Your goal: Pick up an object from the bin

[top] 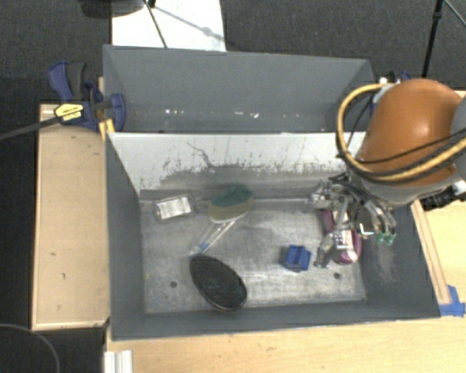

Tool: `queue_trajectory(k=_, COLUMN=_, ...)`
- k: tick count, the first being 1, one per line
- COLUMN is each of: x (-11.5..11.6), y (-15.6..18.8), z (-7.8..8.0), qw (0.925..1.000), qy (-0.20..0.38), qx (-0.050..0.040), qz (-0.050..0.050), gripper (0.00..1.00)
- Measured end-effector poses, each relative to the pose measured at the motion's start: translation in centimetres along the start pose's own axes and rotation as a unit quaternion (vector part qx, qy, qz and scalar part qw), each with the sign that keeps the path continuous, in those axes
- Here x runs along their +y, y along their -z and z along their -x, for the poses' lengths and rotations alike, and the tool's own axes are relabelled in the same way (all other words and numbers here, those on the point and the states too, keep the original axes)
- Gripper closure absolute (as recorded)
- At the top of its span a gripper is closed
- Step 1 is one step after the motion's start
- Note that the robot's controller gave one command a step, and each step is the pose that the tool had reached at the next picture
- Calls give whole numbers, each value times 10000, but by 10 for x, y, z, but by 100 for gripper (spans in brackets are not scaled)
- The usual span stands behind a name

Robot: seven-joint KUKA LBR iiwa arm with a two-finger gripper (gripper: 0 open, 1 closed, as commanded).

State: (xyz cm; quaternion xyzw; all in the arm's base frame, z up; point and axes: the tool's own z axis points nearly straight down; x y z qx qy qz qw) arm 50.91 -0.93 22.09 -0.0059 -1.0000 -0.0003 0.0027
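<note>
My gripper (335,222) hangs low at the right side of the bin floor, under the orange dome. Right beneath it lies a purple and white thing (343,247), partly hidden by the gripper's metal parts; whether it is held I cannot see. A small blue block (297,258) lies just to the left of the gripper on the floor, apart from it.
A black oval brush (217,282) lies at the front left. A dish brush with a green head (231,199) and a clear handle lies toward the back, with a silvery wrapper (172,207) to its left. The bin's right wall is close by the gripper.
</note>
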Motion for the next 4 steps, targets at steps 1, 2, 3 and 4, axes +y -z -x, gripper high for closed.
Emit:
queue_trajectory(k=1, x=21, y=-133, z=1, qw=9940, qy=1090, qx=-3, qz=1, gripper=0)
queue_trajectory(k=2, x=-27, y=-148, z=-1, qw=9731, qy=2301, qx=-72, qz=-9, gripper=0)
queue_trajectory(k=3, x=-27, y=-146, z=0, qw=9732, qy=2296, qx=-105, qz=-15, gripper=100)
queue_trajectory(k=4, x=-23, y=14, z=0, qw=9660, qy=2586, qx=-73, qz=-23, gripper=100)
